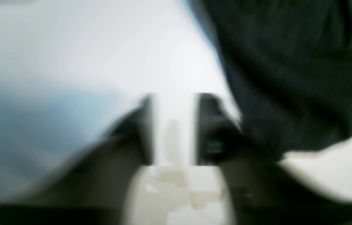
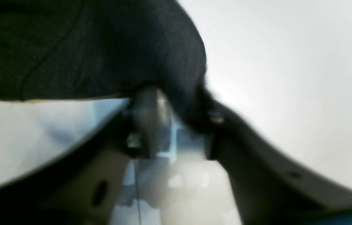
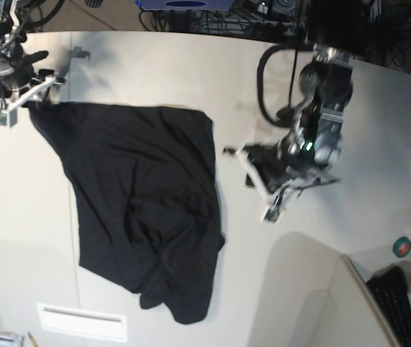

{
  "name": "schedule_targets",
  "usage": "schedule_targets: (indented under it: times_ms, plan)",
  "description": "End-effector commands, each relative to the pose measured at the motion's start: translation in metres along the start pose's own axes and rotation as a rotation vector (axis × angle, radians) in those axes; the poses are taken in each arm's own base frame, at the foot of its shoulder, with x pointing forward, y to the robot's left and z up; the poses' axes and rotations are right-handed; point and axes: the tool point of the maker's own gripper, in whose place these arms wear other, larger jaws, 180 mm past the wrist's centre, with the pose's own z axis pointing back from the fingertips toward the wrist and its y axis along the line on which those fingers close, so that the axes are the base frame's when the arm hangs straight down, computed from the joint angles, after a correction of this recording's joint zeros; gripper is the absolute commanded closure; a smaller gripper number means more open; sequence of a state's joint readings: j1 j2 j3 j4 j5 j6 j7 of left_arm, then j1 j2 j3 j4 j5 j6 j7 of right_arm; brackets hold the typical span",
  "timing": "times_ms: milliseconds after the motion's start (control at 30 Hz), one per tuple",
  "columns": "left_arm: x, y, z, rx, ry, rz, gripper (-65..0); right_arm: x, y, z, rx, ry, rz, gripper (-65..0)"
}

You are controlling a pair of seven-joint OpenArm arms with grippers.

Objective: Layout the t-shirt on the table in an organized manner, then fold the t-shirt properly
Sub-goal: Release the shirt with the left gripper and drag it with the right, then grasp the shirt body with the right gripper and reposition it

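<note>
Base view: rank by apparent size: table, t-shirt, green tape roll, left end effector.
1. table
2. t-shirt
3. left end effector, with its mount
4. green tape roll
The arm sits nearer the camera, so the end effector's look may be inflated.

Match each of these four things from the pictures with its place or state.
Things:
1. t-shirt
2. right gripper
3. left gripper
4. table

States:
A. open, apart from the cloth
B. off-white, bearing everything
C. black, spread but rumpled
D. opening at a shirt corner

Pairs: 1-C, 2-D, 3-A, 4-B
</note>
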State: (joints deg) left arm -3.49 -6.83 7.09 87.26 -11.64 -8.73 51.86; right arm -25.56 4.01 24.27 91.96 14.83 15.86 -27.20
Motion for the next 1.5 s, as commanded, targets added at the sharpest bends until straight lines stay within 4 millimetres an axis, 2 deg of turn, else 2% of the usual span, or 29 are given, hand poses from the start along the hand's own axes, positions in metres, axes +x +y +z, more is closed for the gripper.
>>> schedule_targets:
  times_ms: [0, 100, 200, 300, 367, 400, 467, 533, 600, 700, 833, 967, 1000, 1133, 1233, 1300, 1400, 1467]
  plan:
    - [0.026, 0.006, -0.005, 0.014, -0.044, 0.007, 0.0, 0.016, -0.001, 0.006, -0.006, -0.061, -0.008, -31.2]
    - [0.051, -0.002, -0.031, 0.001, -0.054, 0.025, 0.0, 0.040, 0.001, 0.014, -0.021, -0.159, -0.051, -30.2]
    - [0.059, -0.016, -0.051, -0.010, -0.095, 0.033, 0.0, 0.070, 0.008, 0.022, -0.011, -0.286, -0.044, -29.9]
    - [0.051, -0.017, -0.059, 0.004, -0.108, 0.031, 0.0, 0.096, 0.027, 0.016, 0.038, -0.334, -0.006, -29.9]
    - [0.029, -0.011, -0.060, 0.018, -0.095, 0.053, 0.0, 0.111, 0.039, 0.011, 0.075, -0.346, 0.043, -28.8]
    - [0.017, 0.002, -0.058, 0.040, -0.085, 0.079, 0.0, 0.111, 0.048, 0.004, 0.102, -0.326, 0.064, -25.8]
    - [-0.012, 0.027, -0.049, 0.089, -0.065, 0.142, 0.0, 0.121, 0.061, -0.009, 0.139, -0.318, 0.099, -15.5]
    - [-0.042, 0.059, -0.031, 0.160, -0.054, 0.202, 0.0, 0.123, 0.073, -0.027, 0.174, -0.287, 0.120, 0.0]
    - [-0.070, 0.088, -0.008, 0.234, -0.044, 0.237, 0.0, 0.127, 0.089, -0.046, 0.210, -0.262, 0.125, 0.0]
    - [-0.100, 0.120, 0.028, 0.332, -0.047, 0.273, 0.0, 0.132, 0.109, -0.073, 0.250, -0.211, 0.134, 0.0]
    - [-0.124, 0.160, 0.073, 0.460, -0.067, 0.340, 0.0, 0.138, 0.122, -0.110, 0.271, -0.128, 0.129, 0.0]
    - [-0.134, 0.181, 0.101, 0.440, -0.151, 0.460, 0.0, 0.147, 0.118, -0.140, 0.255, -0.046, 0.080, 0.0]
    - [-0.137, 0.186, 0.105, 0.436, -0.166, 0.494, 0.0, 0.149, 0.112, -0.145, 0.244, -0.037, 0.070, 0.0]
    - [-0.140, 0.193, 0.113, 0.439, -0.188, 0.520, 0.0, 0.133, 0.078, -0.155, 0.123, -0.003, 0.012, 0.0]
    - [-0.141, 0.192, 0.112, 0.443, -0.178, 0.508, 0.0, 0.113, 0.041, -0.149, -0.010, 0.000, -0.019, 0.0]
    - [-0.141, 0.191, 0.111, 0.440, -0.178, 0.509, 0.0, 0.099, 0.026, -0.137, -0.069, -0.019, -0.037, 0.0]
    - [-0.137, 0.190, 0.109, 0.434, -0.185, 0.509, 0.0, 0.092, -0.011, -0.113, -0.192, -0.077, -0.127, 0.0]
    - [-0.131, 0.181, 0.101, 0.401, -0.180, 0.482, 0.0, 0.091, -0.029, -0.097, -0.255, -0.111, -0.162, 0.0]
